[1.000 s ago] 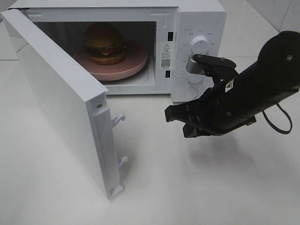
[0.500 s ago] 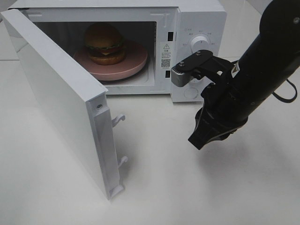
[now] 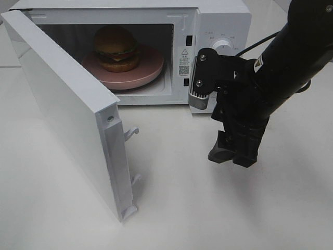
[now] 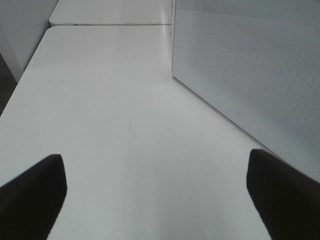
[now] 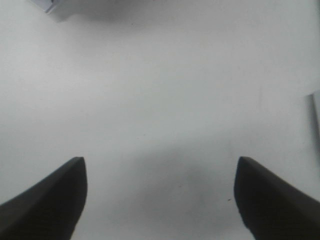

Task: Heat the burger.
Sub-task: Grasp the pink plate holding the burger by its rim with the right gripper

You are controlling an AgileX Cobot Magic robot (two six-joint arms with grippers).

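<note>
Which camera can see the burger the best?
The exterior high camera. It shows the burger sitting on the pink plate inside the open microwave. Neither wrist camera shows it; they see mostly white table.

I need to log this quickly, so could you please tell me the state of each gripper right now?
Left gripper: open, holding nothing.
Right gripper: open, holding nothing.
</note>
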